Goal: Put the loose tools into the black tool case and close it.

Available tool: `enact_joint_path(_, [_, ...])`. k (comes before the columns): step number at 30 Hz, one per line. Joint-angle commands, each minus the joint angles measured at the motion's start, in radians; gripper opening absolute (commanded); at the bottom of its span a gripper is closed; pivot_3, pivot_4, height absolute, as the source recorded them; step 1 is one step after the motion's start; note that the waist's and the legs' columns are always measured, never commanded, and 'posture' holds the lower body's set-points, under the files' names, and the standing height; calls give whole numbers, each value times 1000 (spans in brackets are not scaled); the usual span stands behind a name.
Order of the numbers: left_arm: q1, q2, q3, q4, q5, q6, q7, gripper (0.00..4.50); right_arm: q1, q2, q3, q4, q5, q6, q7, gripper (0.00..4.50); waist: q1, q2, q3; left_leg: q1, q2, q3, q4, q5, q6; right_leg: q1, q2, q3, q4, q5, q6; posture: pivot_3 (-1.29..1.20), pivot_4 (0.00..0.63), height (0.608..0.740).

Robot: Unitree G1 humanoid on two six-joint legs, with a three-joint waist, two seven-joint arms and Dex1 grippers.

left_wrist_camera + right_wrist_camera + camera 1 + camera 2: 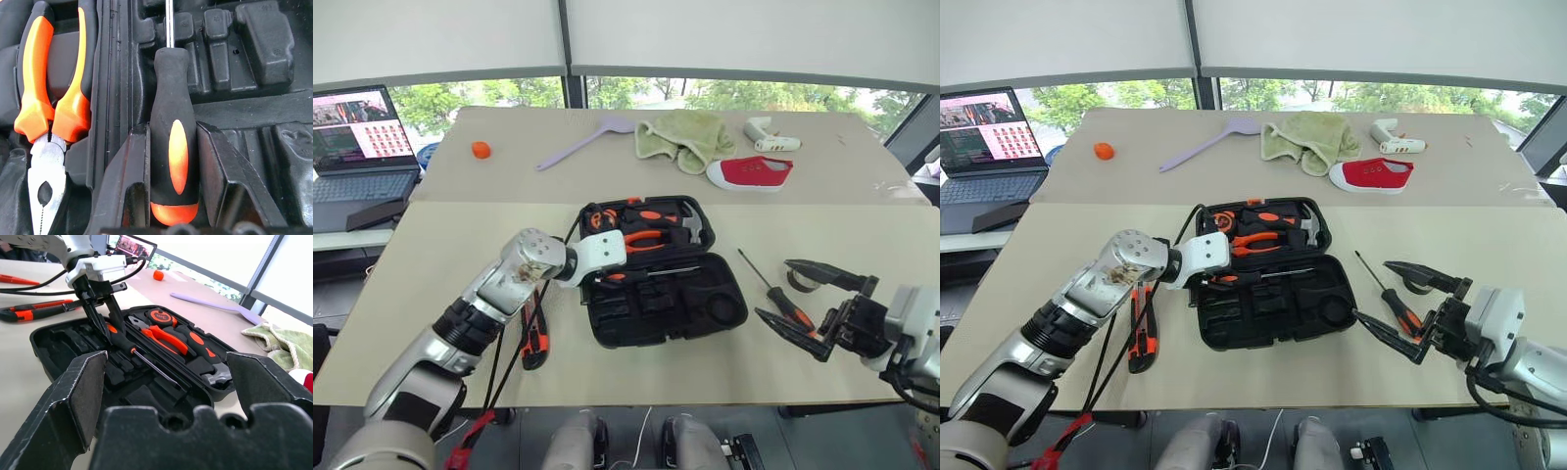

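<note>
The black tool case lies open in the middle of the frame on the tan table. The left gripper holds a screwdriver by its fat black-orange handle, with one finger on each side, low over the case's front half. The long metal shaft points across the case. This tool looks hard and stiff, and not very heavy. The rubbery handle is the best place to grip it, because the thin shaft looks smooth and could slip.

The right gripper is at the lower right of the frame. Its fingers stand wide apart and hold nothing. Just under it on the table lies a second screwdriver. A small black tape roll sits close by.

A utility knife lies at the lower left, beside the case. It looks stiff too, and should be taken by its middle.

The pliers already rest in the case's back half.
</note>
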Motion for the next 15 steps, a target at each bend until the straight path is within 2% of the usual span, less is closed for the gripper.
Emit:
enact_joint_path(1, [2,-16,28,4,33,1,33,860,17,3,-31,-41,15,7,-12,4500,2,0,0,0,0,0,0,0,0,0,0,0,0,0,0,0,150,740])
enact_joint_path(2, [5,-20,33,4,35,3,38,860,20,3,-29,-42,17,9,-12,4500,3,0,0,0,0,-1,0,0,0,0,0,0,0,0,0,0,150,740])
enact_joint_path(4, [7,-40,57,-10,26,6,58,1865,28,2,-26,-39,26,15,-4,4500,4,0,0,0,0,-1,1,0,0,0,0,0,1,0,0,0,150,740])
enact_joint_path(9, [28,-131,165,-109,-86,-47,74,3709,45,2,-13,-37,40,33,19,4500,13,0,0,-1,0,-2,3,-1,2,1,-1,0,2,0,0,0,150,740])
enact_joint_path(12, [53,-148,201,-164,-120,-50,76,3709,58,4,-12,-30,45,32,33,4500,14,0,0,-1,0,-2,4,-1,2,1,-1,0,1,0,0,0,150,740])
enact_joint_path(15, [77,-133,202,-166,-96,-87,84,3709,70,7,-9,-24,46,30,45,4500,13,0,0,0,0,-2,3,-1,2,1,-1,0,1,0,0,0,150,740])
